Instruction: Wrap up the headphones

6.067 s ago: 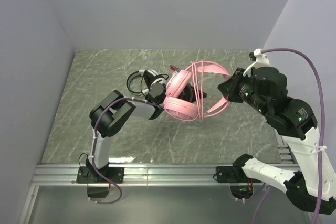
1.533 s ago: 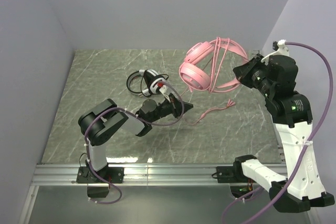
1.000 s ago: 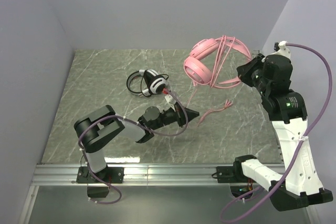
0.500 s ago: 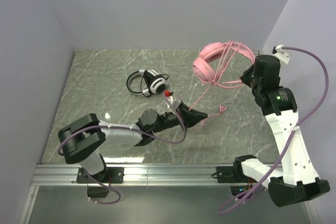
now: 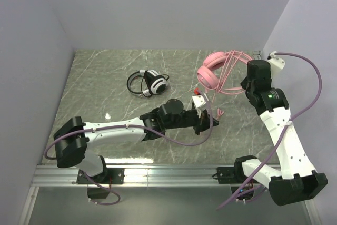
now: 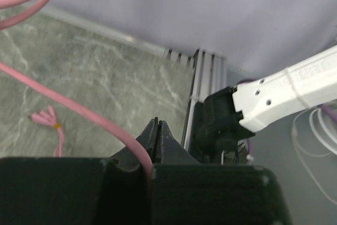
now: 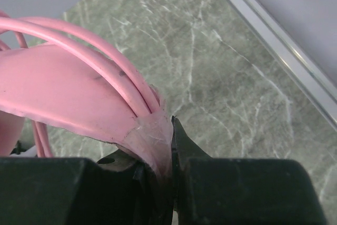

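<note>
Well to the right of the black and white headset [image 5: 148,84], the pink headset [image 5: 213,72] hangs clear of the surface [image 5: 105,130]. Its band is gripped in the right pincer [image 7: 167,130], and several turns of pink cable [image 6: 68,106] lie over the band. Nearer than the black and white headset, and also to its right, the left pincer [image 6: 158,133] is clamped tight on the free run of cable. To wrap neatly, I judge it should hold the cord taut and lay the next loop beside the others.

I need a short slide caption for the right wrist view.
Right pincer clamps the headband of the pink over-ear headset, pink cable loops lying across it.
</note>
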Motion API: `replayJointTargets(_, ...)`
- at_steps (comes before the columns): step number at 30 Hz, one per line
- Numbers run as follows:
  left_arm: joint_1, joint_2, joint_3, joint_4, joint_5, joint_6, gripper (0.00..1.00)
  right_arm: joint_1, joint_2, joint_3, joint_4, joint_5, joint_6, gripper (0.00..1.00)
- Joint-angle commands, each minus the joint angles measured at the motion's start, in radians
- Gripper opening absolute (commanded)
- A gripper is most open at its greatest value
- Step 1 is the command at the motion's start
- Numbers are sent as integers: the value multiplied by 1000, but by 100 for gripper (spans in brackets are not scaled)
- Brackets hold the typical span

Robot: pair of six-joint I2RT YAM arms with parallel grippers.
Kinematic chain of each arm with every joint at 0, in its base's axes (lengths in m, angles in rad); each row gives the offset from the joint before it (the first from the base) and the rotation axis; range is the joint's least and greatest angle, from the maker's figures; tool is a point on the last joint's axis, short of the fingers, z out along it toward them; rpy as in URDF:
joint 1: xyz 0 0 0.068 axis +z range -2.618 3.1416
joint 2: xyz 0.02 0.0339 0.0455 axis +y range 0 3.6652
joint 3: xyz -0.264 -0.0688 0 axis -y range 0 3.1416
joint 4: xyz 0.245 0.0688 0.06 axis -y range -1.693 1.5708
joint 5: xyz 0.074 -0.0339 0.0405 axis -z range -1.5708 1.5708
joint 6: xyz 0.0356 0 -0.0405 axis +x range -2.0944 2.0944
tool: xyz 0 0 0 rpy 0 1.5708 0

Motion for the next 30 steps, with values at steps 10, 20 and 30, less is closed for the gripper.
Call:
replayJointTargets(10,-50,-106,228,-735,-388,124,5,-11,-11,-45,162,187,4,0)
replayJointTargets(20,-68,-71,405,-943,-765,207,4,3,-31,-98,166,155,-1,0)
replayJointTargets(30,-108,-25,447,-893,-1089,431,11,44,-26,-128,143,178,-22,0)
